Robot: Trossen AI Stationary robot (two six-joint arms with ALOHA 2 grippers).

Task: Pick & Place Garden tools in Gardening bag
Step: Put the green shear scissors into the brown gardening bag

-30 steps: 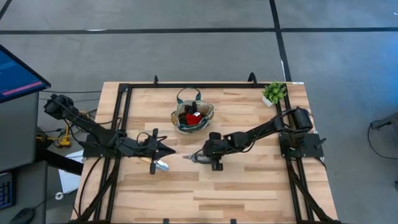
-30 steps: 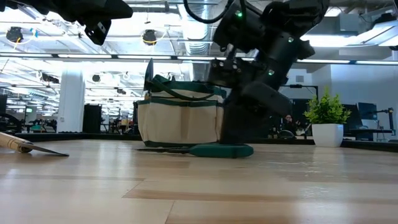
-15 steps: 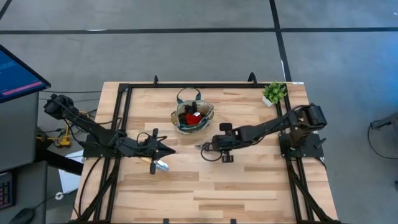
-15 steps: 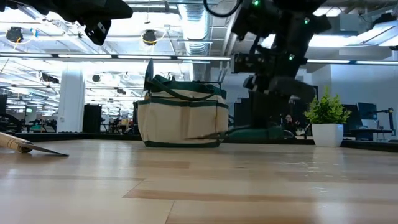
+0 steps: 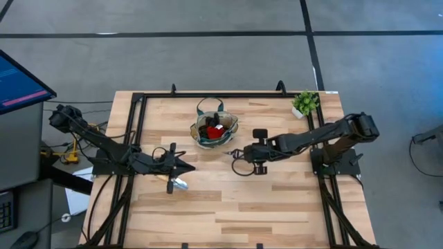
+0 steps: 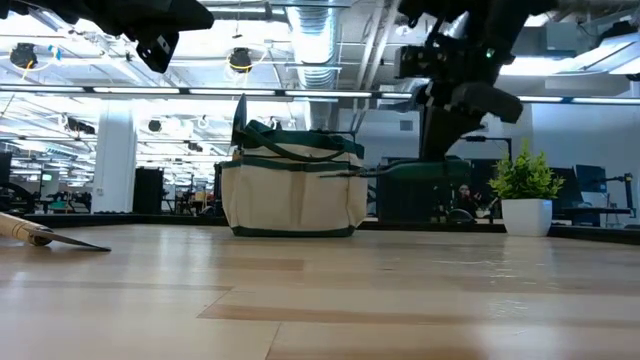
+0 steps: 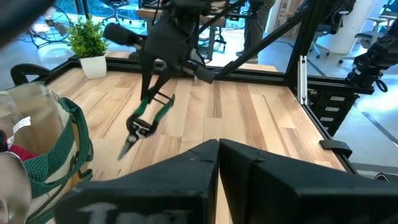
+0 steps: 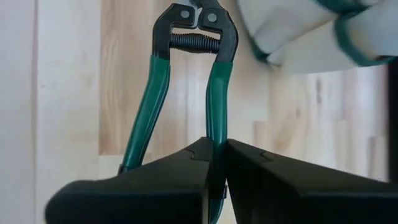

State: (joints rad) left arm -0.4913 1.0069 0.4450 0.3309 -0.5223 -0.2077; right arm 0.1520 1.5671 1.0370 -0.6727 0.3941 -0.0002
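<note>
We get bright, even overhead light here, ceiling fixtures (image 6: 240, 60) glowing in the low view. Shadows on the table (image 5: 277, 200) are soft and faint. Up close, the right gripper (image 8: 214, 155) goes blurry, and the left gripper (image 7: 217, 168) does too.

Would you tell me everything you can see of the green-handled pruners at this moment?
The pruners have two green-coated handles, a coiled spring between them and a dark metal head with short blades. The right gripper is shut on one handle, holding them clear of the wooden table, blades toward the gardening bag, just beside it.
</note>
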